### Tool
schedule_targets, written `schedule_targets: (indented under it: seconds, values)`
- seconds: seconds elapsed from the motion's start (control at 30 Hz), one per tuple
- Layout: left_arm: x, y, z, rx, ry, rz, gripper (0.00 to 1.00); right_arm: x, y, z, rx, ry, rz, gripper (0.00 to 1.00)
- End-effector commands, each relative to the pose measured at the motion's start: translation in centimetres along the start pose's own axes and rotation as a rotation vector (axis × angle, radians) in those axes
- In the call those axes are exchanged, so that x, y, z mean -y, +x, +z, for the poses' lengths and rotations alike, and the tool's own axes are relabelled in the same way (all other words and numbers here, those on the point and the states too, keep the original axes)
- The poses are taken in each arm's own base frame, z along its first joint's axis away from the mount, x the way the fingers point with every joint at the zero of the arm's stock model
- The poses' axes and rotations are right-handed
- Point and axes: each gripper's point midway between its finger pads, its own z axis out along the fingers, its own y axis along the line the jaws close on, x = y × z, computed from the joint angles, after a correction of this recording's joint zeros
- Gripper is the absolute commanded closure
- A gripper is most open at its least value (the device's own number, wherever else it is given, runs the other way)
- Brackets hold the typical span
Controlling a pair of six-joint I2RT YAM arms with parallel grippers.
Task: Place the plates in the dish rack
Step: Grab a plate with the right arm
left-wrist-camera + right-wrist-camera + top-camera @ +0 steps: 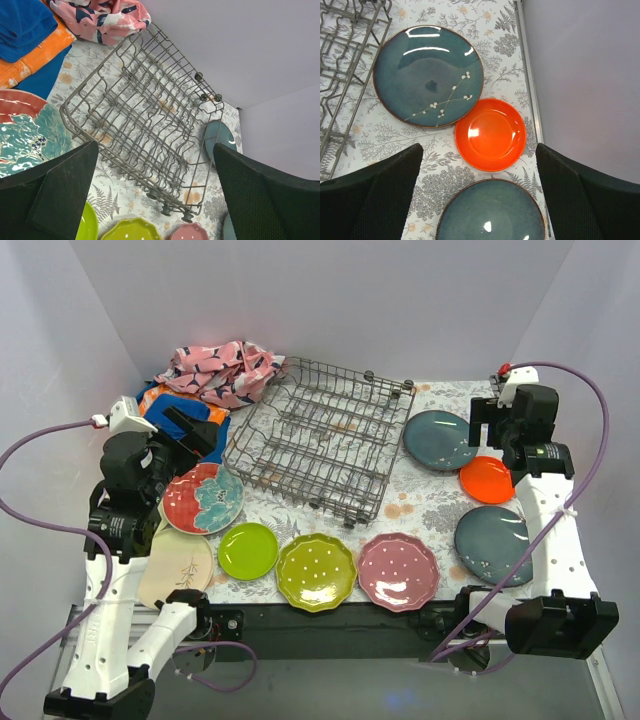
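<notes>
The left gripper [155,150] is hanging with jaws spread wide, rack [145,100] sitting just beyond them, flower plate [25,130] off left. The right gripper [479,150] is gaping too, hovering over the orange plate [491,134], blue plates [427,75] lying beyond and behind it.

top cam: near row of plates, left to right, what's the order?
cream sprig plate → plain lime green plate → yellow-green dotted plate → pink dotted plate → blue-grey plate
</notes>
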Motion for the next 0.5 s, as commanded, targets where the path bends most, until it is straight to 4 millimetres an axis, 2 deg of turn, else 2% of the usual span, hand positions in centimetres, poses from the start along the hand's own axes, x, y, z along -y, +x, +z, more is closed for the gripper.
schedule_targets:
  seconds: [0.0, 0.07, 0.2, 0.27, 0.3, 0.33, 0.43, 0.47]
  values:
    - [0.2, 0.3, 0.1, -0.014, 0.018, -0.004, 0.02, 0.3, -1.1, 0.9, 0.039, 0.003, -0.039, 0.01]
    - [0.2, 0.3, 0.3, -0.015, 0.017, -0.004, 0.02, -0.2, -1.3, 1.1, 0.052, -0.031, -0.094, 0.02]
    - [-0.3, 0.9, 0.9, -0.028, 0.008, -0.005, 0.02, -1.5, -1.4, 1.3, 0.104, -0.095, -0.312, 0.02]
    - [0.0, 1.5, 1.0, -0.053, 0.031, -0.007, 0.02, -1.7, -0.5, 1.7, 0.101, -0.104, -0.397, 0.02]
    - [0.1, 1.4, 1.1, -0.051, 0.035, -0.009, 0.02, -3.6, -0.4, 1.6, 0.114, -0.152, -0.467, 0.02]
    - [0.1, 1.6, 1.2, -0.056, 0.034, -0.009, 0.02, -4.1, 0.3, 1.8, 0.103, -0.163, -0.577, 0.02]
    - [0.0, 1.7, 1.6, -0.062, 0.031, -0.006, 0.02, -4.4, 1.1, 1.9, 0.047, -0.151, -0.644, 0.02]
    - [-0.1, 1.9, 1.7, -0.068, 0.028, -0.006, 0.02, -4.3, 0.8, 1.9, 0.042, -0.15, -0.635, 0.02]
